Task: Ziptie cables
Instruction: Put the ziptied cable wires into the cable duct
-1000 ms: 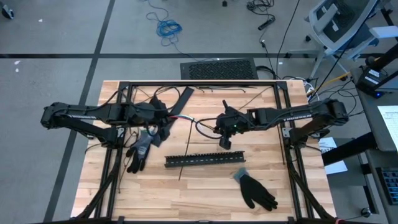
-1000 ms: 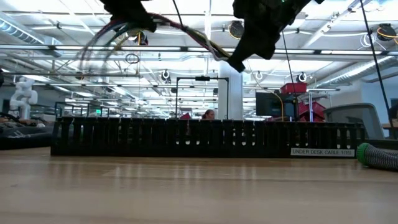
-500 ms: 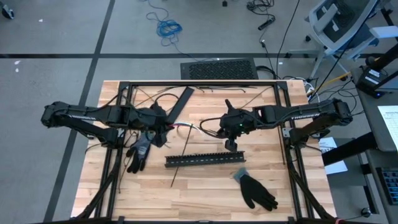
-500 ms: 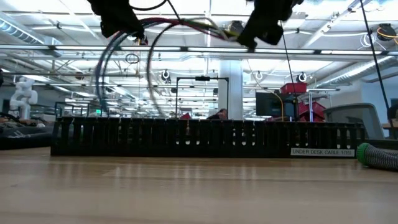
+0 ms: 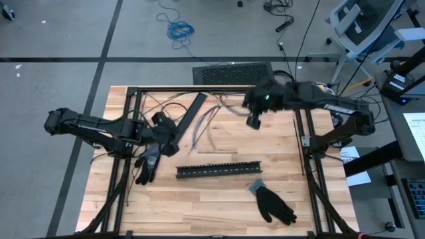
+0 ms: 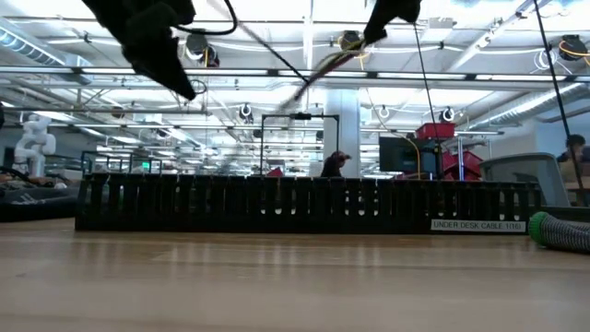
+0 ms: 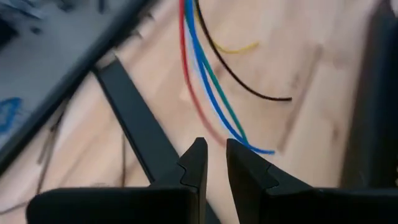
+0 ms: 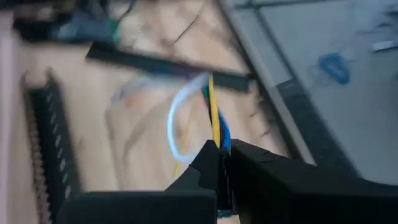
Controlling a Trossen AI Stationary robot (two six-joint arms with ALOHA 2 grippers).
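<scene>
The cables [image 5: 202, 126] are a loose bundle of thin coloured wires hanging in the air over the far middle of the table. My right gripper [image 5: 254, 119] is raised high at the far right and shut on one end of the bundle [image 8: 214, 124]. My left gripper [image 5: 166, 136] stands lower at the left, its fingers [image 7: 212, 168] a narrow gap apart with nothing between them. The red, blue, green and black wires' free ends [image 7: 208, 93] lie just ahead of it. In the low view the cables [image 6: 323, 69] slope down from my right gripper [image 6: 387, 14]. My right gripper pinches the cables near one end [image 8: 216, 138] between its two fingers. The fingers slant down from the table's right and far side. The yellow, blue, green and white wires fan out ahead of the fingers, and the bundle trails slack toward the left, lifted above the table.
A black slotted strip [image 5: 219, 170] lies across the table's middle. One black glove [image 5: 147, 162] lies near my left gripper, another [image 5: 272, 202] at the near right. A flat black bar [image 5: 192, 109] lies slanted at the far left. Black frame rails [image 5: 212, 89] border the table.
My right gripper has risen and swung toward the table's far right corner, taking the cables with it. The bundle's left end, which was at my left gripper, has come away and now swings free. My left gripper has sunk a little.
</scene>
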